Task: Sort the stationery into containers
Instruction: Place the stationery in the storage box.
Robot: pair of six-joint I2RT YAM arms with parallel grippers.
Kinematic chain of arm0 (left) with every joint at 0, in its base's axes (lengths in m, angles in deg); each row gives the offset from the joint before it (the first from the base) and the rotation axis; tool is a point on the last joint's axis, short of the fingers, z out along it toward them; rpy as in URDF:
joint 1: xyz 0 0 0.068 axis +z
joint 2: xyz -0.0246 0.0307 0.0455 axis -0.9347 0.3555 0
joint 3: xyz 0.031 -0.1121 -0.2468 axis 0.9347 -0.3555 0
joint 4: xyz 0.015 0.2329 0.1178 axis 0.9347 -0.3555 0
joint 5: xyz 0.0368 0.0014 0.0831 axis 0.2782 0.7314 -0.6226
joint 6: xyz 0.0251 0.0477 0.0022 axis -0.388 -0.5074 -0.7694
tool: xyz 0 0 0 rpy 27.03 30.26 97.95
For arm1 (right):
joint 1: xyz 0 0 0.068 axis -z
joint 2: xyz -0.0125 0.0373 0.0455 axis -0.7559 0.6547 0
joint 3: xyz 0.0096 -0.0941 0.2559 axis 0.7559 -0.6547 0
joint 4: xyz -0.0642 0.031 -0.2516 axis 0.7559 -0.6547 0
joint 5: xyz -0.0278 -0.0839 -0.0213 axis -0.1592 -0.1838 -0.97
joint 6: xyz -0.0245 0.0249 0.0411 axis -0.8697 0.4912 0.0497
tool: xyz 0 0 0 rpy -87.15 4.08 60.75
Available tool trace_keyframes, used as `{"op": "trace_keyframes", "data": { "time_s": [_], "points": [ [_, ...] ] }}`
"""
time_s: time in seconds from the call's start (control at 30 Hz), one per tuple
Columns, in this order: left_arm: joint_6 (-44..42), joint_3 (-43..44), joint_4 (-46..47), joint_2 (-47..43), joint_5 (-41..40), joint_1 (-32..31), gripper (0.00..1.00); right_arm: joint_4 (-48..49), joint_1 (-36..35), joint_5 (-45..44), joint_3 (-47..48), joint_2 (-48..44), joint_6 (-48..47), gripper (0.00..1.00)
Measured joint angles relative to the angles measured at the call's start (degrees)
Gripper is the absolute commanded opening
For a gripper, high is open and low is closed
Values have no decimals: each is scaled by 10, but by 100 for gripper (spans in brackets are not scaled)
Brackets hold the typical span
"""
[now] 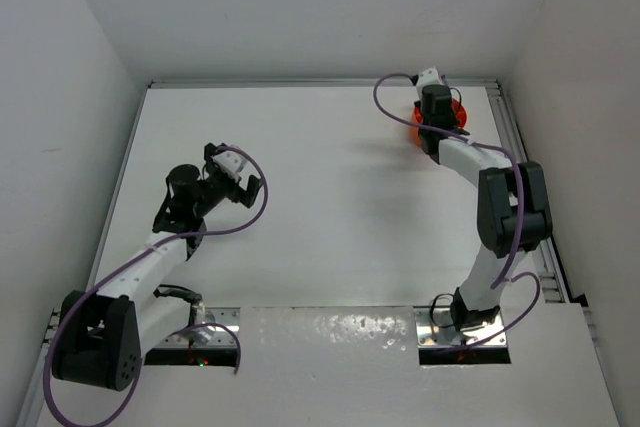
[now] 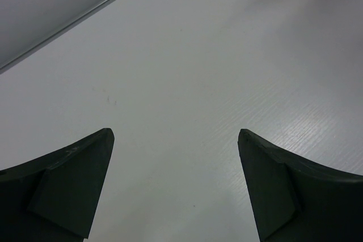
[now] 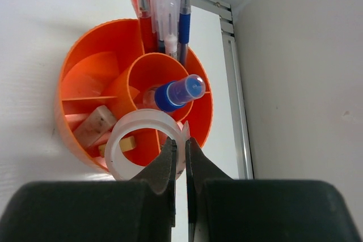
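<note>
The left claw (image 2: pixel 176 133) hangs wide open over bare desk (image 2: pixel 198 55) on the left side, holding nothing. Its wrist view shows only the two dark fingertips, the white surface and a grey wedge of wall behind a metal rail at the top left, with a blurred pinkish smear at the top right edge that cannot be made out.

The tub (image 1: pixel 460 114) stands in the far right corner of the desk. From above, the right wrist covers nearly all of it, so that only orange slivers show at either side and its contents and the claw itself are hidden.

The right wrist view looks into the tub. The right claw (image 3: pixel 180 143) is closed to a thin slit on the near right wall of the ring (image 3: pixel 142 117), which lies tilted over the tub's near rim and hides part of the compartments beneath. The pens (image 3: pixel 161 9) stand in the far compartment, their tops cut off by the frame. The bottle (image 3: pixel 178 92) leans in the round middle cup, blue cap toward the camera. The erasers (image 3: pixel 93 126) lie in the left compartments, partly behind the ring, so their number is hard to tell.
</note>
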State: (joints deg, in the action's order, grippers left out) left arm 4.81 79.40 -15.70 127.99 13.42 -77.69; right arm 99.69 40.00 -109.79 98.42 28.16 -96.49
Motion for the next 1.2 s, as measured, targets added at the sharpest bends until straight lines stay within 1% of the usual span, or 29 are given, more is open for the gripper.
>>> {"op": "trace_keyframes", "data": {
  "time_s": [0.53,0.67,0.8,0.9,0.97,1.03,1.07,1.1,1.2],
  "points": [
    [0,0,0,0,-4,0,89,5,49,-29,-27,3,8,0],
    [0,0,0,0,-4,0,89,5,48,-27,-27,3,3,0],
    [0,0,0,0,-4,0,89,13,25,-25,-38,-16,-7,0],
    [0,0,0,1,-4,0,89,28,5,5,-36,-33,-16,0],
    [0,0,1,2,-3,0,89,22,-2,41,-10,-30,-18,0],
    [0,0,3,2,-3,0,89,15,1,93,34,-16,-21,0],
    [0,0,4,2,-4,0,89,33,5,127,45,-10,-26,0],
    [0,0,5,2,-4,0,89,45,10,144,50,-7,-30,0],
    [2,0,10,2,-4,0,89,91,34,237,49,7,-42,0]
  ]
}}
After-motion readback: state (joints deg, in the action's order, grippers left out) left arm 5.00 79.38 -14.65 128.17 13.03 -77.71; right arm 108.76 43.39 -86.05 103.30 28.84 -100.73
